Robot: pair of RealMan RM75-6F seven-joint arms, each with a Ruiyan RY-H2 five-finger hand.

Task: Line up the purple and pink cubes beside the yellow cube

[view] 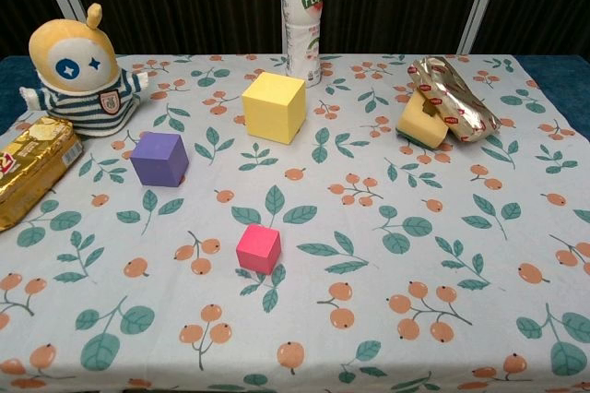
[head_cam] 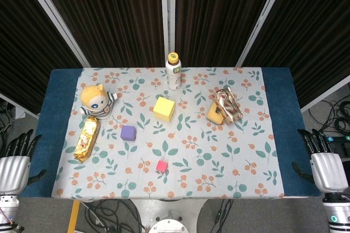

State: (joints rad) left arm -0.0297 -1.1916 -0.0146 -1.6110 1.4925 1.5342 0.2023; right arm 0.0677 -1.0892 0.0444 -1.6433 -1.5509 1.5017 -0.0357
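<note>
The small purple cube [head_cam: 128, 132] is sitting on the leaf-and-berry patterned tablecloth [head_cam: 229, 156], left of centre, well apart from both hands. The smaller pink cube [head_cam: 161, 165] is lying nearer the front edge, close to the middle. The larger yellow cube [head_cam: 164, 109] is standing behind them, toward the back of the cloth, with the purple one diagonally in front of it to the left and the pink one further forward; the three are not touching.

The robot's left hand [head_cam: 15, 159] is hanging off the table's left side and the right hand [head_cam: 324, 159] off its right side (both show only in the head view). Each is holding nothing, its dark fingers [head_cam: 22, 143] extended and slightly apart.

A white drink bottle with a yellow cap [head_cam: 174, 71] is standing just behind the yellow cube. A round yellow plush toy in a striped shirt [head_cam: 96, 99] is sitting at the left, with a gold foil snack packet [head_cam: 86, 138] lying in front of it, near the purple cube's left. At the right, a yellow sponge-like block [view: 420, 121] is resting against a crinkled gold wrapped package [view: 454, 98].
</note>
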